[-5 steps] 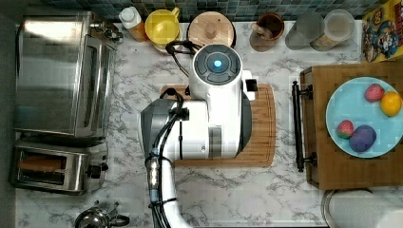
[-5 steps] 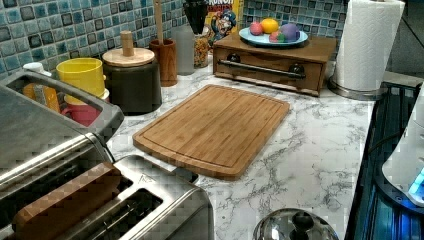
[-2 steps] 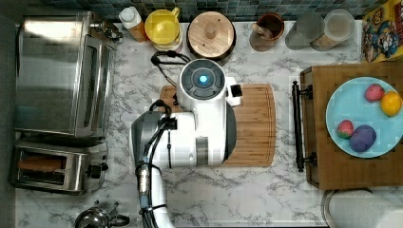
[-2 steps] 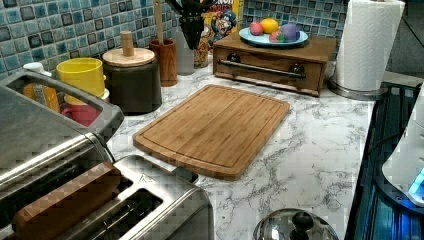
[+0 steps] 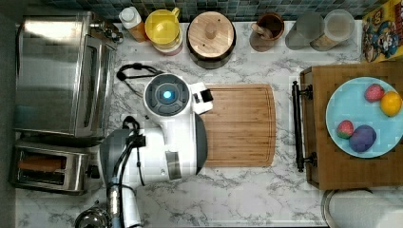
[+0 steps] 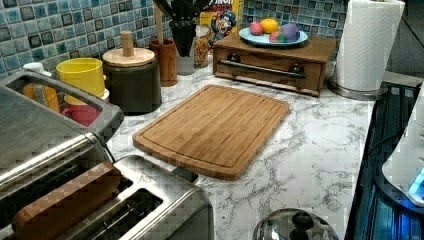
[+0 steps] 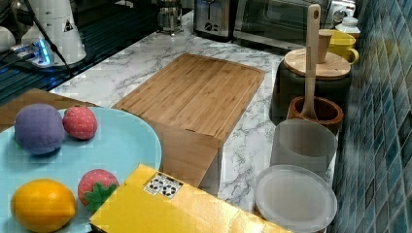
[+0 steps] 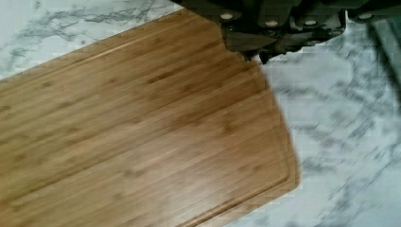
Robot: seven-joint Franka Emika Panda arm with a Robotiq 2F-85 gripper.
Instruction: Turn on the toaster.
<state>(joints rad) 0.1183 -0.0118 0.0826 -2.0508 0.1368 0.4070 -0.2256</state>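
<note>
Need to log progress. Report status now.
Gripper over cutting board corner, clear of toaster. Toaster holds a brown slice, lever untouched. Toaster oven beside it; nothing blocking.

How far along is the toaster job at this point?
Nothing looks done yet: the toaster holds a brown slice that sits high in one slot. In hand: the arm hangs over the cutting board's edge nearest the toaster. Left: reaching the toaster's lever and pressing it down.
</note>
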